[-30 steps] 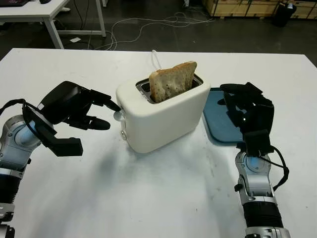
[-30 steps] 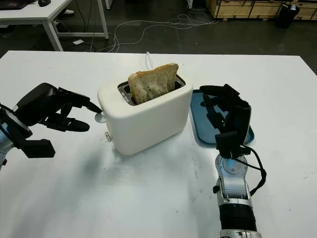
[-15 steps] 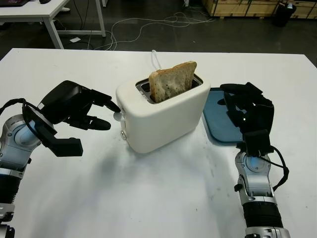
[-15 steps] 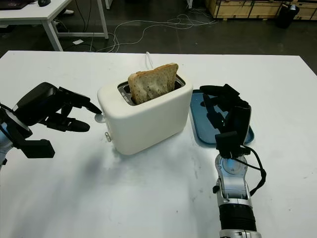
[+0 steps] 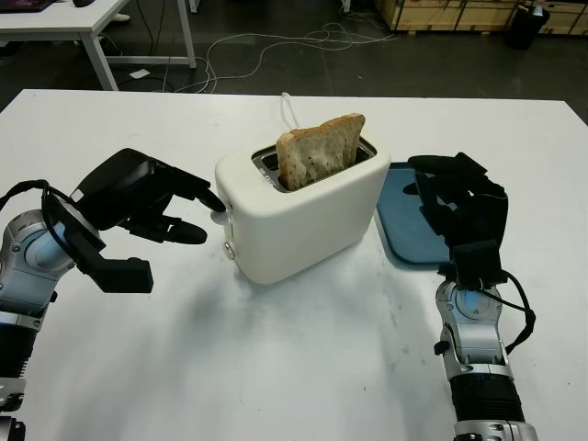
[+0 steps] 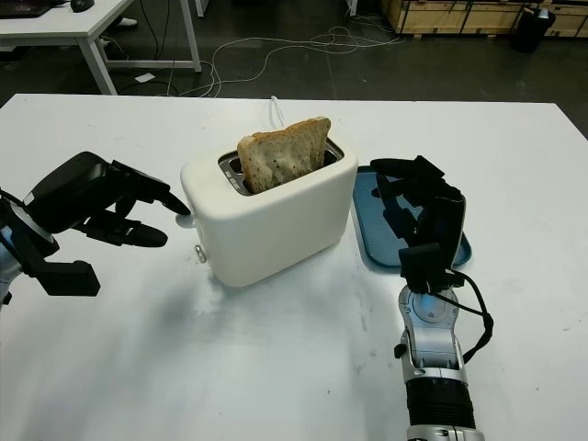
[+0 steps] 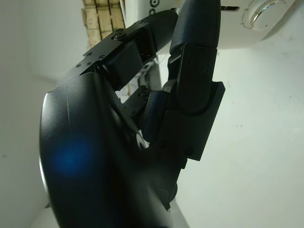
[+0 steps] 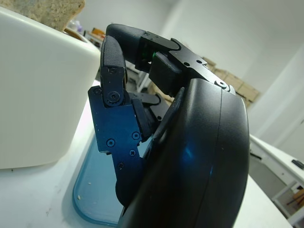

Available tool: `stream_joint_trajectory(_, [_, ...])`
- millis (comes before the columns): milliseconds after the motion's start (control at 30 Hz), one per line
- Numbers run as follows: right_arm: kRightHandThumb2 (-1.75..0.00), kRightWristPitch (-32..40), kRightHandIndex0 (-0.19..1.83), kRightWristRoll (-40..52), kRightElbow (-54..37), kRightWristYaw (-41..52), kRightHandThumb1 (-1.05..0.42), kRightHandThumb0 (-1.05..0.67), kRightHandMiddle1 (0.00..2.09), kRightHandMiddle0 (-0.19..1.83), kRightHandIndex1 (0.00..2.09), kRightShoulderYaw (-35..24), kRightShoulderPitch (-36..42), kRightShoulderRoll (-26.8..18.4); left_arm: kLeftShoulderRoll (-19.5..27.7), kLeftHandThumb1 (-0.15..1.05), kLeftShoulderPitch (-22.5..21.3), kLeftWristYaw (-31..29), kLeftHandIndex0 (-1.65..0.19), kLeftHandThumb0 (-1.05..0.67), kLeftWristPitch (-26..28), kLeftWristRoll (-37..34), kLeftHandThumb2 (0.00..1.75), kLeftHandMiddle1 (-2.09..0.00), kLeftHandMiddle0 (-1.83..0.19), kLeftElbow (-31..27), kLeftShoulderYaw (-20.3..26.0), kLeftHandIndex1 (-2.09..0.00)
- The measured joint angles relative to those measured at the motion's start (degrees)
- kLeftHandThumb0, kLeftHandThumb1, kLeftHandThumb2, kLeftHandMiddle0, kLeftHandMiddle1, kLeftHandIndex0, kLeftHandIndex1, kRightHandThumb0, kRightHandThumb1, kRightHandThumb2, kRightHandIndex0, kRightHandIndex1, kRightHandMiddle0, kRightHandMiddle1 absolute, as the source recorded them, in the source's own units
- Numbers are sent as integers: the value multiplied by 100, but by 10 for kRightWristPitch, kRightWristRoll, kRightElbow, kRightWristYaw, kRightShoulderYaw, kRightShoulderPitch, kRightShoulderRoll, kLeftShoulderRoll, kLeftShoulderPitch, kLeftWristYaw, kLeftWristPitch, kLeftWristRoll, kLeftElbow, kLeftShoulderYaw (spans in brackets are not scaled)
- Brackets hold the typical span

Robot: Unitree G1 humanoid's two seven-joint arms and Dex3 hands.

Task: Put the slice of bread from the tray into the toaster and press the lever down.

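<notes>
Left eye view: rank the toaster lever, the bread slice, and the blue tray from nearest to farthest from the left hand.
1. Toaster lever: on the toaster's end face, right at the fingertips of the left hand.
2. Bread slice: standing up out of the toaster's slot, farther right.
3. Blue tray: beyond the toaster, on its far side, under the right hand.

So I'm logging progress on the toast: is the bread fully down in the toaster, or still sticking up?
Still sticking up. The slice of bread stands well above the toaster slot, and the left hand is at the lever side.
</notes>
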Motion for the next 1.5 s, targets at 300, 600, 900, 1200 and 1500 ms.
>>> stream_joint_trajectory(300, [-24,1,76,-1,-2,0,-92,-41,71,84,127,0,0,0,0,92,1,0,-101,-92,0,-1,28,-174,-97,0,0,-38])
stream_joint_trajectory(600, [-24,1,76,-1,-7,-2,-92,-41,70,85,127,0,0,0,0,92,2,-1,-101,-91,0,-1,27,-175,-97,0,0,-37])
stream_joint_trajectory(900, [-23,1,77,-1,-7,-3,-92,-41,68,86,126,0,0,1,0,92,5,-27,-111,-89,9,-13,16,-161,-102,0,-21,-20])
stream_joint_trajectory(1200, [-22,1,78,2,-7,-3,-92,-41,63,87,122,-1,0,1,-3,92,-16,0,-123,-91,-16,38,12,-134,-109,71,-92,-3])
stream_joint_trajectory(1500, [-21,1,79,18,-7,-2,-92,-42,54,91,119,-5,0,1,-6,92,-40,133,-131,-88,-66,96,4,-64,-126,163,-133,-1])
